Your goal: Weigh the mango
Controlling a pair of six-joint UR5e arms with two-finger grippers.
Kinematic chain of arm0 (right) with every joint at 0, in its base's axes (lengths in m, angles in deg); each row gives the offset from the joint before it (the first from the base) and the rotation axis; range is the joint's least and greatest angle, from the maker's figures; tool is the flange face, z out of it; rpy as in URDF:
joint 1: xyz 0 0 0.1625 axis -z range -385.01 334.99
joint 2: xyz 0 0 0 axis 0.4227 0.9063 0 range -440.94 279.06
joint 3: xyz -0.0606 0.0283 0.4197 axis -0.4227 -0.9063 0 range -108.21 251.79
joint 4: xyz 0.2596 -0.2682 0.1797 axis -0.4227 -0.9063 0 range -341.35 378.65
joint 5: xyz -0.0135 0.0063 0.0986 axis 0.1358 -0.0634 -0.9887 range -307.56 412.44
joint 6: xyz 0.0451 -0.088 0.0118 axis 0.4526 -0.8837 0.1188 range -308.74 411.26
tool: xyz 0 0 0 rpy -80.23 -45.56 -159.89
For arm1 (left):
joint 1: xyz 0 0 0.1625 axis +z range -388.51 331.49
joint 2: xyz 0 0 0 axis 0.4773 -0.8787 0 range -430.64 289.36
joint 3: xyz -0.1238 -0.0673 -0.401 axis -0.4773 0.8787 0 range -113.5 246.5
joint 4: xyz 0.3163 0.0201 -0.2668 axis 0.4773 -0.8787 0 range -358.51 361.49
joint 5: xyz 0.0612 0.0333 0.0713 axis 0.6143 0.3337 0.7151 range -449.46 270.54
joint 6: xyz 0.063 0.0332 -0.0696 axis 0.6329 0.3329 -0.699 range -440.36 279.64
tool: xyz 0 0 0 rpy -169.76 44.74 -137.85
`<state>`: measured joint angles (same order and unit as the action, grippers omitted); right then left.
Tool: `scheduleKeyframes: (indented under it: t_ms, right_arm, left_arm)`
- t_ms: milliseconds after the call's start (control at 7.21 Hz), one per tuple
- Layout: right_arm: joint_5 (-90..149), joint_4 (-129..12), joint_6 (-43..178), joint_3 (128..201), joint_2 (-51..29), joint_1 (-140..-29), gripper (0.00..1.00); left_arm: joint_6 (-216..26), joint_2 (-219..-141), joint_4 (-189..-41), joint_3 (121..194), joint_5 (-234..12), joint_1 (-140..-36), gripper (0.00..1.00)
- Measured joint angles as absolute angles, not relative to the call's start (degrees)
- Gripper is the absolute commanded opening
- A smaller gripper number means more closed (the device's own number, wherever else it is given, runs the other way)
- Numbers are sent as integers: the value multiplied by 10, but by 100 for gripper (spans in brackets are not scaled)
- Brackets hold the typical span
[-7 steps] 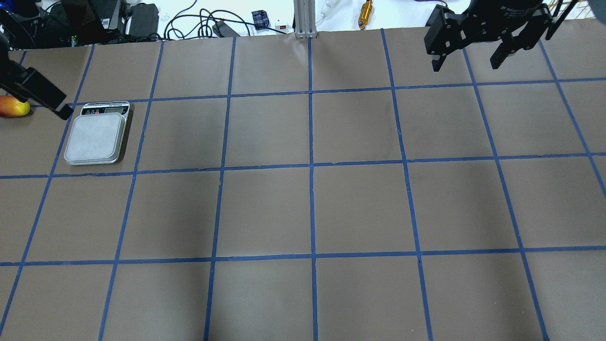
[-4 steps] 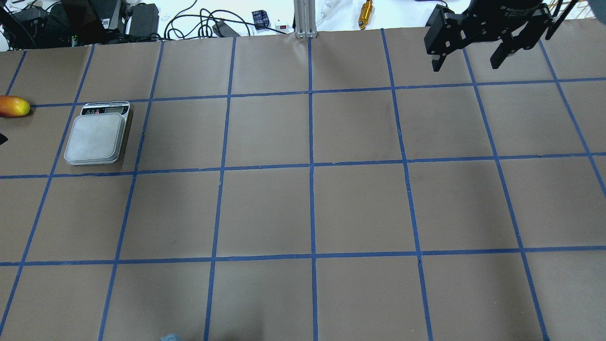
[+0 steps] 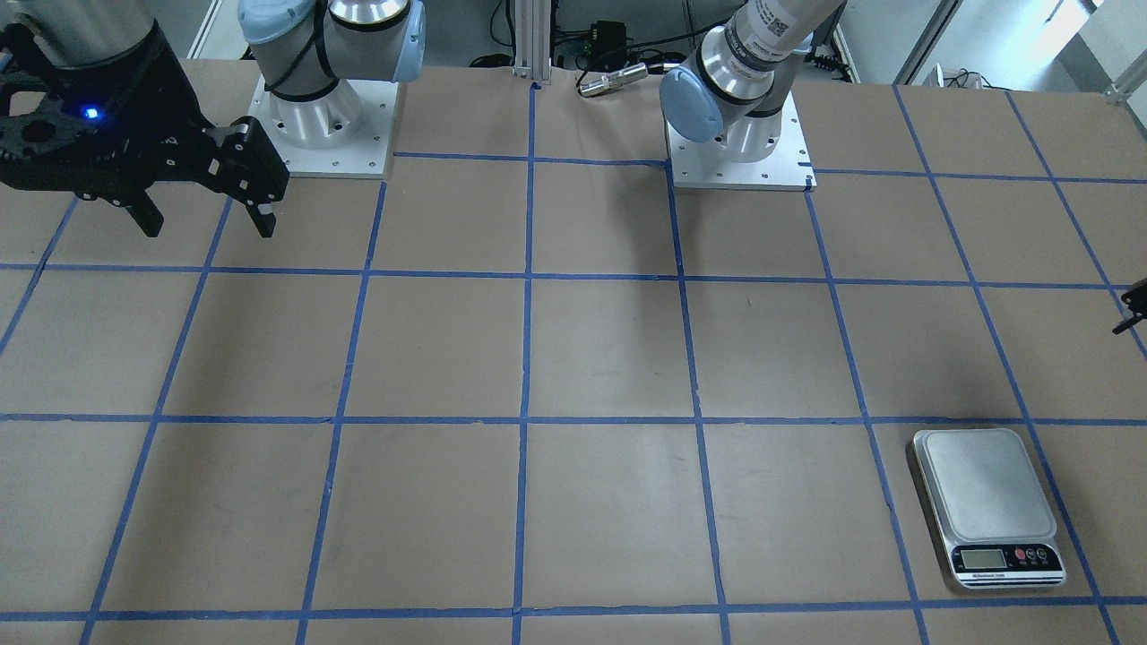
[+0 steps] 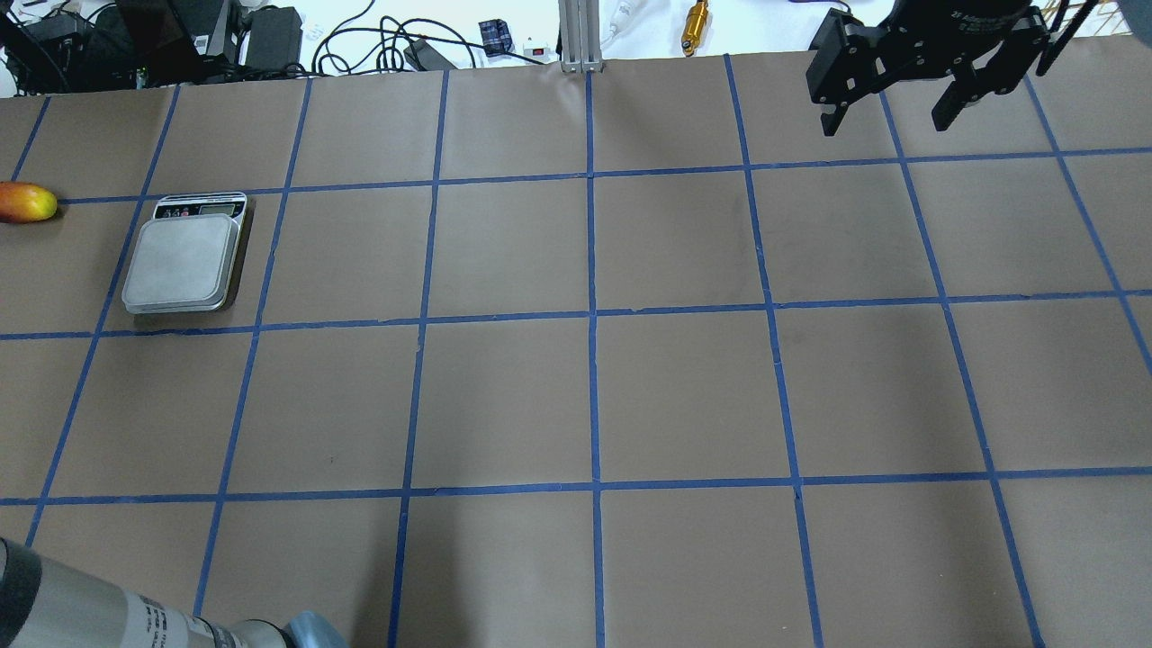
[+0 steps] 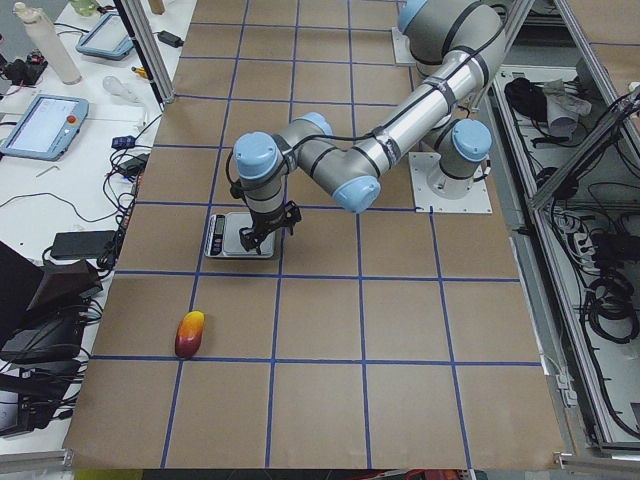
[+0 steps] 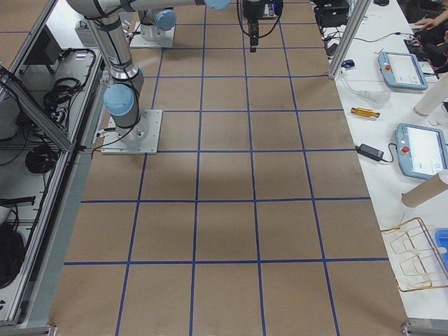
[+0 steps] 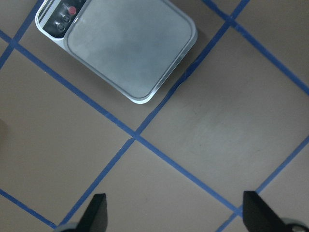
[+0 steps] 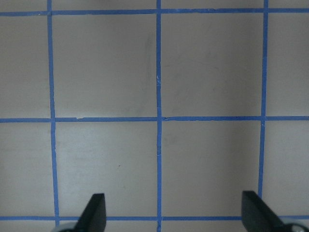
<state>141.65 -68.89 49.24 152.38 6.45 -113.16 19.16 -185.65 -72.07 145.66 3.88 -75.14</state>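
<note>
Bright, even overhead light; soft shadows; sharp focus throughout.

Robotics lab, tape-gridded table (image 4: 684,396), teach pendants (image 6: 402,70) alongside

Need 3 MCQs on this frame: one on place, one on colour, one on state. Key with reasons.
1. Where does the mango lie relative to the scale?
A. On its platform
B. On the table, beside it and apart
C. Under it

2. What colour are the tape lines on the table?
A. Green
B. Blue
C. White

3. What state is the right pincer in?
A. Shut on the mango
B. Shut, empty
C. Open, empty

Key:
1 B: the overhead view shows the mango on the table with a gap to the scale, whose platform is bare.
2 B: every grid line reads blue in all views.
3 C: its fingers stand wide apart in the overhead and right wrist views, with only table between them.
</note>
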Motion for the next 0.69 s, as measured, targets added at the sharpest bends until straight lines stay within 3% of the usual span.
scheduleKeyframes:
  t_ms: [693]
  right_arm:
    - [1417, -689, 492, 1524, 64, -1131, 100]
  left_arm:
    - [313, -2069, -713, 1195, 0, -740, 100]
